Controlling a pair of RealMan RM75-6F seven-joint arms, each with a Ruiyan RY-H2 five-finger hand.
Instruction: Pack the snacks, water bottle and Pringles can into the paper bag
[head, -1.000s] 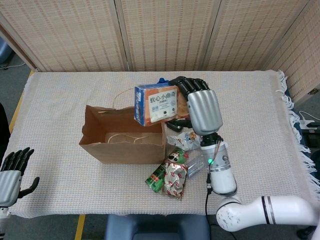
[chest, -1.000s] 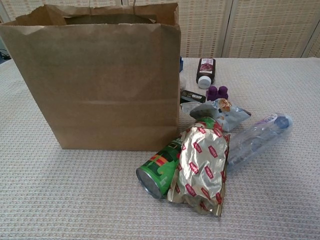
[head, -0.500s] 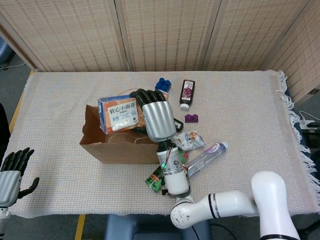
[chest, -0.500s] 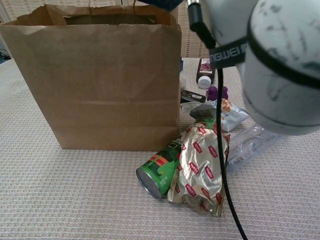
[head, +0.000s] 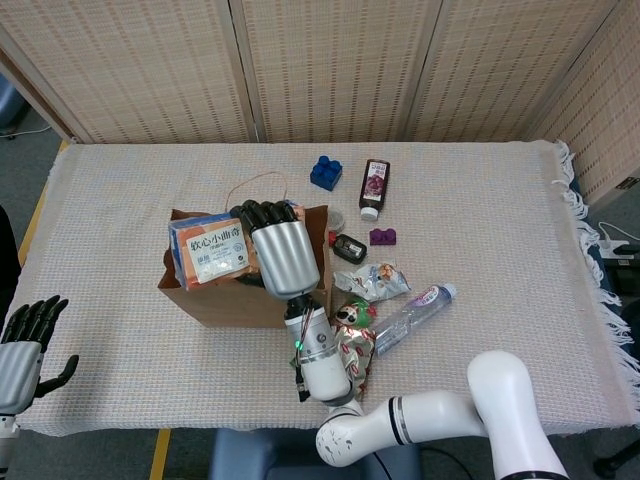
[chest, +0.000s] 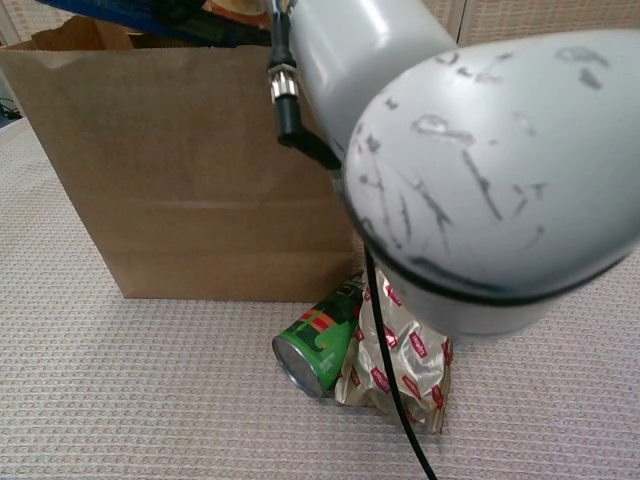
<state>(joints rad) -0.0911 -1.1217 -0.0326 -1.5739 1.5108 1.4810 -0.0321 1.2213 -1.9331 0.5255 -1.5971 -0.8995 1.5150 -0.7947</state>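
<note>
My right hand (head: 272, 250) grips a blue-and-orange snack box (head: 209, 252) over the open brown paper bag (head: 240, 300). My forearm hides the green Pringles can (chest: 318, 345) from above. My left hand (head: 25, 345) rests spread, near-left.

We count one paper bag (head: 240, 300), one blue snack box (head: 208, 252), one green can (chest: 315, 347), one gold foil snack pack (chest: 400, 365), one silver snack pouch (head: 375, 282) and one water bottle (head: 412, 309). Further back lie one small dark bottle (head: 373, 187), one black object (head: 348, 248), one blue block (head: 325, 172) and one purple block (head: 383, 237). Two hands show: right (head: 278, 255), left (head: 22, 350).
</note>
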